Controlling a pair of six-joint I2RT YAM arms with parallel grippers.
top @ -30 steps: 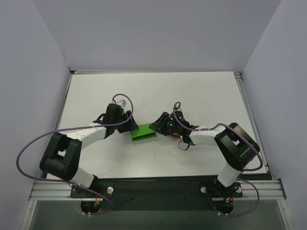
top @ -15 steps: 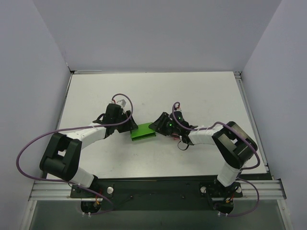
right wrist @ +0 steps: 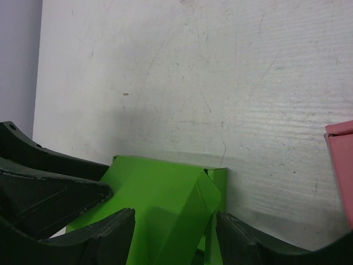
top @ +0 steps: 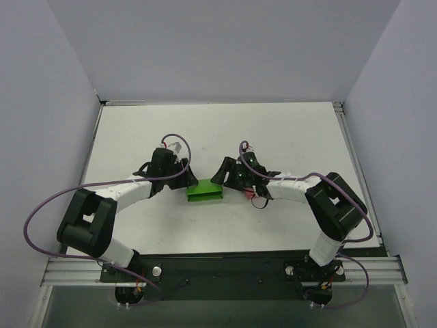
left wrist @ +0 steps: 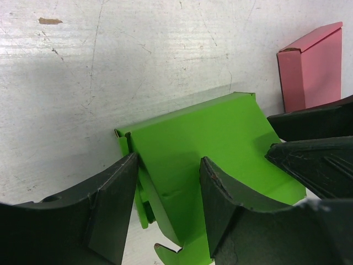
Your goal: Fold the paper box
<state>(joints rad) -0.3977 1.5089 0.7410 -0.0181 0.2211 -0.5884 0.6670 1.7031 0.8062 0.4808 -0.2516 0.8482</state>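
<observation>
Pale lavender-grey walls close in a white surface on three sides. The wrist views show that surface scuffed with fine scratches and marked by a small brown fleck.

The paper box lies near the middle of the surface, a little toward the near edge, between the wrists of the two arms. Its long axis runs left to right, roughly along the near edge. From above, a darker slit shows along its near long side. In the left wrist view its top panel slopes and carries a crease. Small flaps and a tab stick out at the end by the left jaws.

The left jaws stand partly apart astride that left end, one side at the end flap and the other over the top panel. I cannot tell whether they pinch the card. The right jaws stand wide at the box's right end, with a green flap in the gap between them, and no grip shows. The two pairs of jaws face each other across the box, close but apart.

A pink box sits on the surface near the right jaws, apart from the green one.
</observation>
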